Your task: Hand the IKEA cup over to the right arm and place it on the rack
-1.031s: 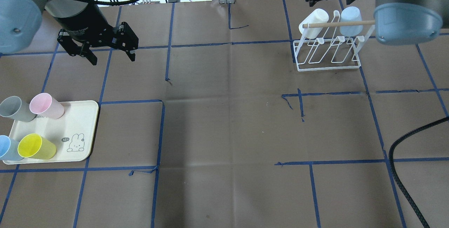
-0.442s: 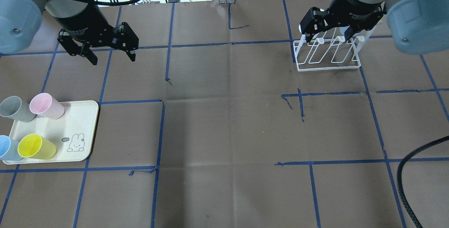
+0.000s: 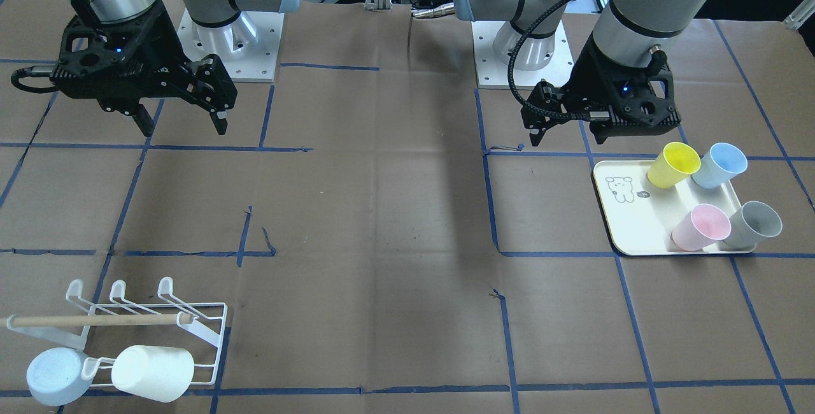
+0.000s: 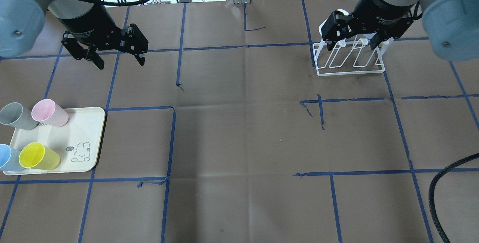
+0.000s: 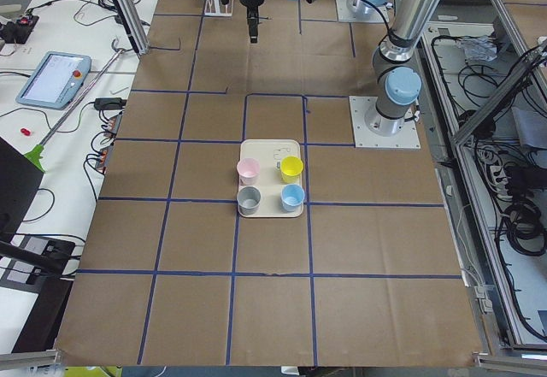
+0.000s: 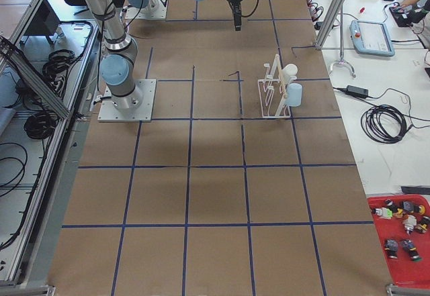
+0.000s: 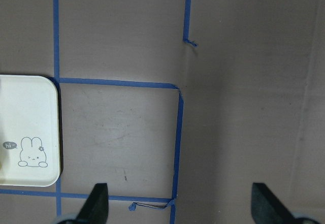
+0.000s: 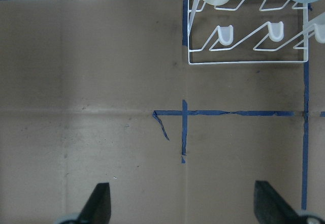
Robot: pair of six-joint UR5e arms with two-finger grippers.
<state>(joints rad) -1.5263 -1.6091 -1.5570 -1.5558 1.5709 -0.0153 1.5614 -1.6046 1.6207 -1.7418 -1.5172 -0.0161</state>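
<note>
Several IKEA cups stand on the cream tray [image 4: 84,131] at the near left: grey [image 4: 17,116], pink [image 4: 48,113], blue [image 4: 7,157] and yellow [image 4: 38,156]. My left gripper [image 4: 120,62] hangs open and empty over the bare table beyond the tray, with the tray's corner [image 7: 28,127] in its wrist view. My right gripper [image 4: 351,45] is open and empty over the bare table on the near side of the white wire rack [image 4: 350,63]. A white cup [image 3: 153,372] and a light-blue cup [image 3: 54,376] sit on the rack [image 3: 191,325]; the gripper largely hides them in the overhead view.
A thick black braided hose [image 4: 447,187] curls over the table's near right corner. Cables lie past the far edge. In the exterior right view, a red bin of small parts [image 6: 403,239] and a teach pendant [image 6: 373,37] lie off the table.
The right arm has swung in from the far edge, and its open gripper now hangs over the bare table on the near side of the rack, covering the rack's two cups in the overhead view. The left arm has not moved.
</note>
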